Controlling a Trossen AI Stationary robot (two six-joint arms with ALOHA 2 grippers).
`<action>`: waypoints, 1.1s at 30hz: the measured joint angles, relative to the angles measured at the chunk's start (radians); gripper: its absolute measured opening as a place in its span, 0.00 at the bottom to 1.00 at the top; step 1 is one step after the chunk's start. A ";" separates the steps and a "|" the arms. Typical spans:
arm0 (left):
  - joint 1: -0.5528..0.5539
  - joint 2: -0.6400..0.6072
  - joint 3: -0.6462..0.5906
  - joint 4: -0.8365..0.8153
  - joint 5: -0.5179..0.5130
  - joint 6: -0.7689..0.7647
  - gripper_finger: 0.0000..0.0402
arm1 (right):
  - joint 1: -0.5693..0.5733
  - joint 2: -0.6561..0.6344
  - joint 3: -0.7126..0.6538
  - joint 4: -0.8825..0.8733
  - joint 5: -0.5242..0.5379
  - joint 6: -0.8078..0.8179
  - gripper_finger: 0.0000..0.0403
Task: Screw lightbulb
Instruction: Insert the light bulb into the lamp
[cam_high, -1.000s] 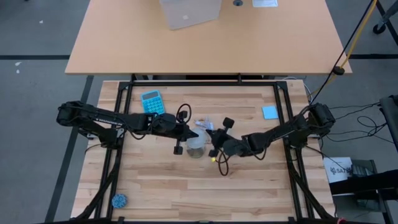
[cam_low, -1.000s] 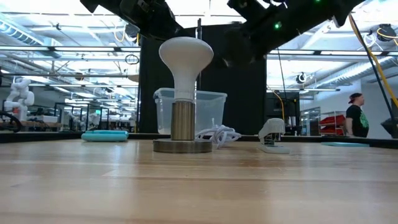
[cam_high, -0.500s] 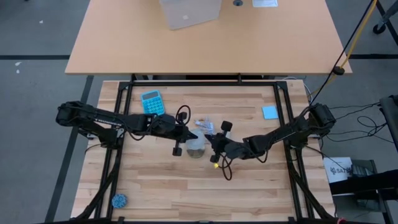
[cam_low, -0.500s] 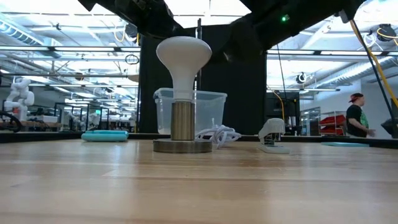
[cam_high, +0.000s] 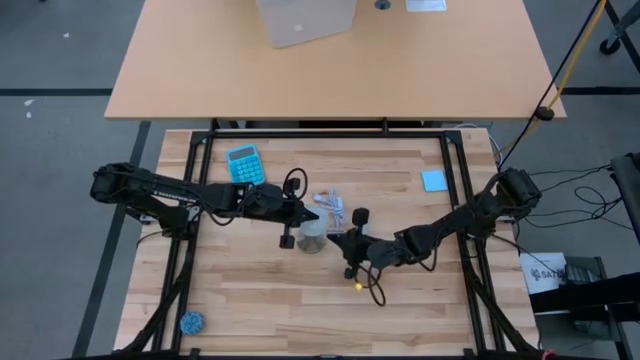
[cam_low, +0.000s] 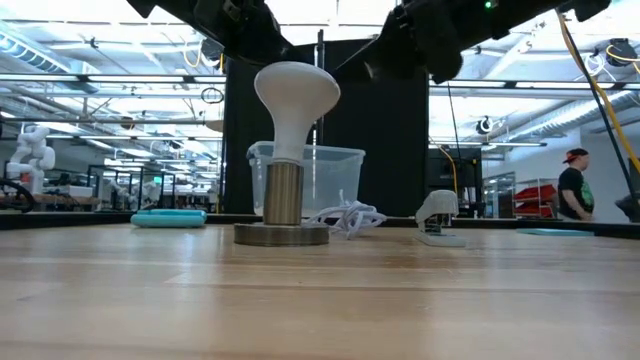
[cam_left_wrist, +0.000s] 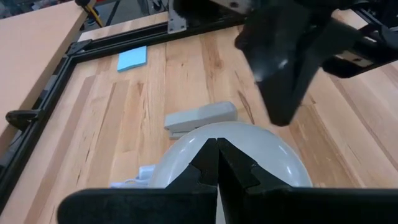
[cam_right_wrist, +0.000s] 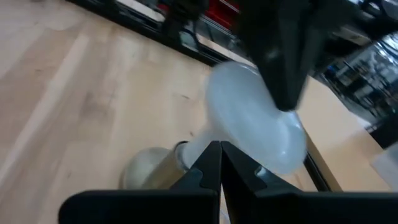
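The lightbulb stood upright in the metal socket near the middle of the bench, well clear of every bench edge. The left gripper hung over the bulb's dome, jaws closed tip to tip and holding nothing. The right gripper sat just beside the bulb on its right, jaws likewise pressed together and empty. A blue calculator lay toward the far left; open bench lay in front.

White lightbulb on a silvery metallic socket. Pale wood-grain desk. Black arms. Turquoise calculator at ten o'clock, light blue note at two o'clock, grey bar.
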 joint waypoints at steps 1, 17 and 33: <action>0.000 0.000 0.000 0.000 0.000 0.000 0.00 | 0.004 0.000 0.000 0.001 0.000 -0.005 0.00; -0.055 -0.045 -0.003 -0.013 -0.003 0.004 0.00 | 0.003 0.000 -0.001 0.000 0.130 -0.004 0.00; -0.067 -0.050 -0.002 -0.021 -0.055 -0.004 0.00 | -0.025 0.000 -0.002 0.042 0.256 0.028 0.00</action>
